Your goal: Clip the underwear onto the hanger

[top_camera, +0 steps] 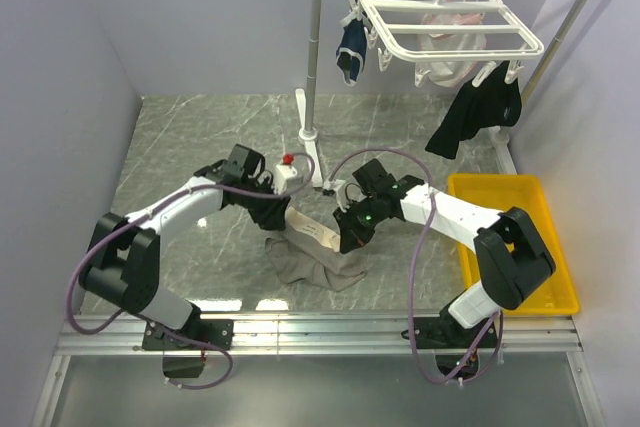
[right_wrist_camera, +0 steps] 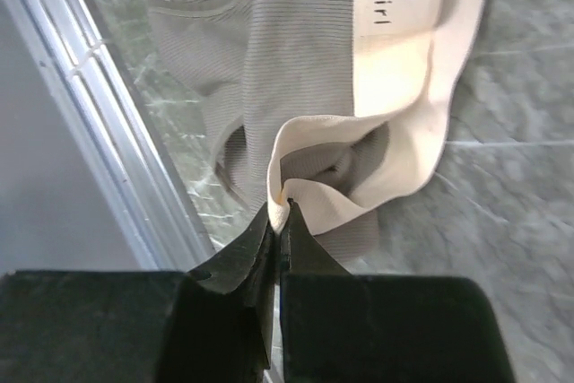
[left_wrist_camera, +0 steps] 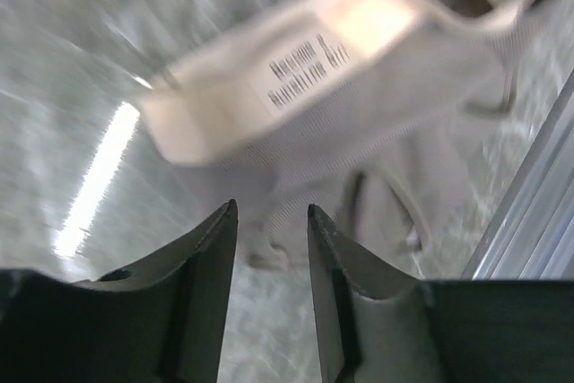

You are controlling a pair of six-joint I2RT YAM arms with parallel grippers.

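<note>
The taupe underwear (top_camera: 318,257) with a beige waistband lies partly lifted on the marble table between my two grippers. My right gripper (right_wrist_camera: 279,206) is shut on a fold of the beige waistband (right_wrist_camera: 395,87) and shows in the top view (top_camera: 352,235). My left gripper (left_wrist_camera: 272,213) is open and empty; the underwear (left_wrist_camera: 359,123) with its printed label lies just beyond its tips. In the top view the left gripper (top_camera: 276,213) is at the garment's left end. The white hanger (top_camera: 440,17) hangs from the pole stand at the back right.
A navy garment (top_camera: 351,49), a pale pink one (top_camera: 450,42) and a black garment (top_camera: 475,117) hang from the hanger's clips. The grey pole stand (top_camera: 312,67) rises just behind my grippers. A yellow bin (top_camera: 515,237) sits at the right. An aluminium rail (top_camera: 320,332) runs along the front.
</note>
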